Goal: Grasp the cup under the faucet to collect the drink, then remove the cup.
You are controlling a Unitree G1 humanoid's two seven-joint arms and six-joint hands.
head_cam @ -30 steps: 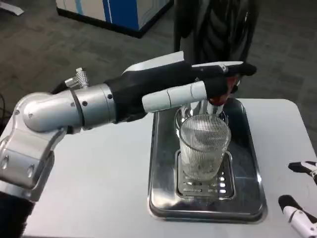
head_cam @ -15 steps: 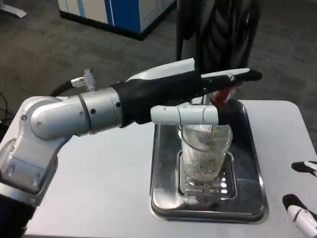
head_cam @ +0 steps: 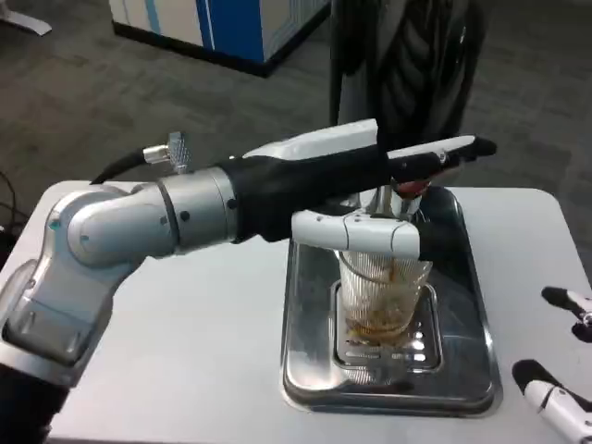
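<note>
We see a white table [head_cam: 185, 351] standing on a dark carpeted floor, with a blue and white cabinet [head_cam: 222, 23] far behind it. Our landmark is the steel drip tray [head_cam: 462, 305] set on the table's middle right. The ribbed clear cup [head_cam: 384, 301] stands upright on the slotted grate in the middle of that tray, and brown drink lies in its bottom with a thin stream running down into it. Just above the cup, at the tray's far end, sits the faucet [head_cam: 407, 190] with its red piece, partly hidden behind our arm.

Our left hand [head_cam: 370, 185] reaches across from the tray's left side, above the cup. Its upper fingers [head_cam: 444, 153] lie stretched out over the faucet's top, while one white finger [head_cam: 356, 231] crosses the front of the cup's rim. We cannot tell whether it truly grips the faucet or merely presses on it.

Our right hand [head_cam: 555, 370] hovers to the right of the tray, near the table's edge, its black-tipped fingers apart and holding nothing.
</note>
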